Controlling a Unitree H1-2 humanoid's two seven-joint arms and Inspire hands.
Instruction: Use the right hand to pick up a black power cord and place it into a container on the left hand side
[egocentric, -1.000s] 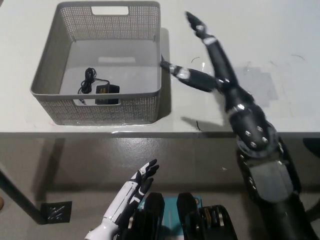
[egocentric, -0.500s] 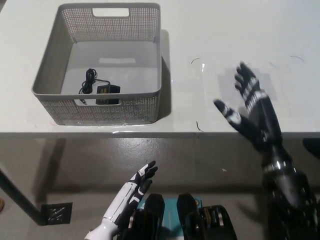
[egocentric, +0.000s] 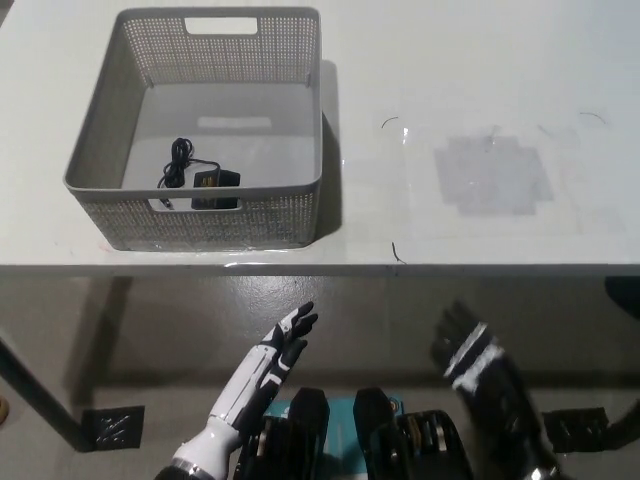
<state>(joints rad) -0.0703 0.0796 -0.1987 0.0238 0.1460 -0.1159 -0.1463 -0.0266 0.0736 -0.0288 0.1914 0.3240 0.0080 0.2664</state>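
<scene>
The black power cord (egocentric: 192, 176) with its adapter lies on the floor of the grey mesh basket (egocentric: 95, 165) at the table's left. My black right hand (egocentric: 478, 370) hangs below the table's front edge at lower right, open and holding nothing, somewhat blurred. Low at the left centre my white left hand (egocentric: 272, 358) rests, its fingers spread and nothing in it.
The white table (egocentric: 470, 110) has a greyish patch (egocentric: 492, 175) at right and a few small dark marks. Its front edge runs across the middle of the picture, with the floor below.
My right hand has drawn back from over the table, down past the front edge to the lower right. The cord stays in the basket. The left hand has barely shifted.
</scene>
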